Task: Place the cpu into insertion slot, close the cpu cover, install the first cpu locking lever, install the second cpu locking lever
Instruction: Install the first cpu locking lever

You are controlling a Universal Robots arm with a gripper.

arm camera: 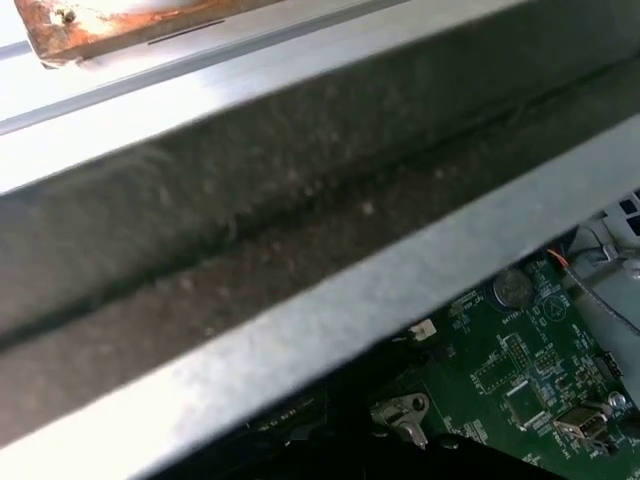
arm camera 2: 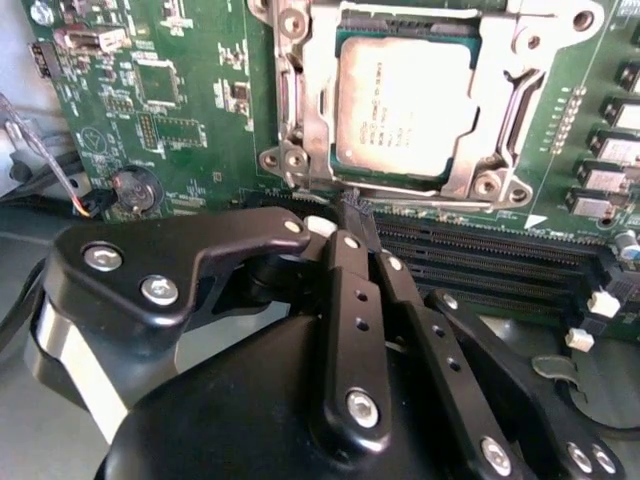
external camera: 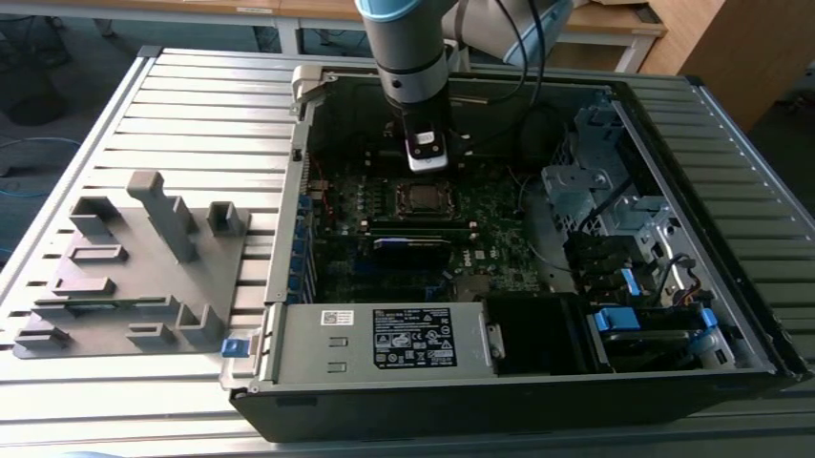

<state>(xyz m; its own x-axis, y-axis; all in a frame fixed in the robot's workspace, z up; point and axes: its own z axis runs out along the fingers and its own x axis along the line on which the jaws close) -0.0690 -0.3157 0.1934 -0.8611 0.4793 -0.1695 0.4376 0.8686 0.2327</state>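
In the second wrist view the cpu [arm camera 2: 400, 105] lies flat in the insertion slot [arm camera 2: 395, 25], its dull silver top showing through the window of the cpu cover [arm camera 2: 505, 110], which lies down around it. My gripper [arm camera 2: 352, 208] is shut, its black fingertips pressed together right at the socket's edge, beside a thin metal lever rod [arm camera 2: 430, 198]. Nothing shows between the fingers. In the exterior view the gripper [external camera: 427, 164] hangs just behind the insertion slot [external camera: 421, 197] inside the open computer case.
Long black memory slots [arm camera 2: 480, 255] run beside the socket. A grey-labelled power supply [external camera: 382, 339] fills the case's front; drive cages [external camera: 598, 191] stand at the exterior view's right. A grey fixture plate [external camera: 128, 267] lies outside the case. The case wall [arm camera: 300, 200] is close by.
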